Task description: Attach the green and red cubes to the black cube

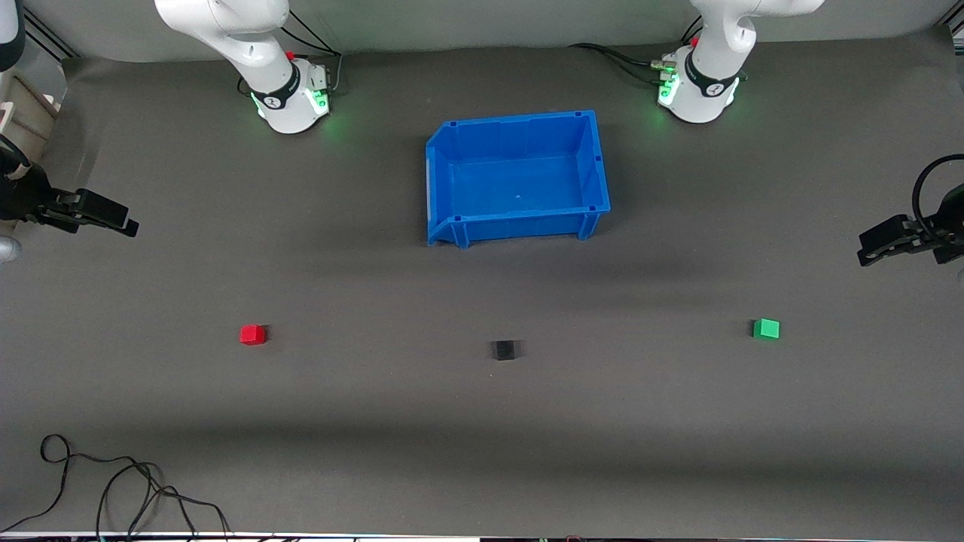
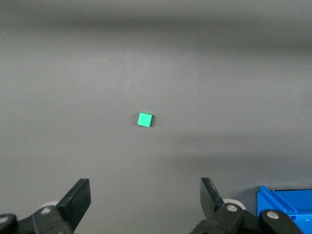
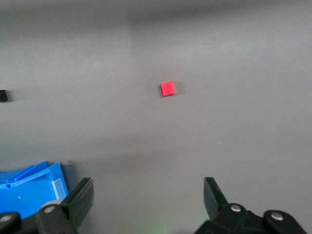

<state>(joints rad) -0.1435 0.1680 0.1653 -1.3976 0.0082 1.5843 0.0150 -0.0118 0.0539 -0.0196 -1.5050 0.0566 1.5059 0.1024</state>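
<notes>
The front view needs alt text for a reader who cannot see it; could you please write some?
A red cube, black cube and green cube sit apart in a row on a dark table, nearer the camera than an empty blue bin. The open right end effector and left end effector wait at its ends.

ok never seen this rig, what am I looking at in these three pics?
Two robot arms are bolted along one edge of a grey table. The wide picture looks down from a camera facing them; the other two come from cameras on each arm's wrist.

On the table lie a blue bin and, nearer the camera, a row of three small blocks standing apart: red cube, black cube, green cube.

The left end effector hangs open over the green cube's end of the table, the right end effector open over the red cube's. Neither holds anything.
</notes>
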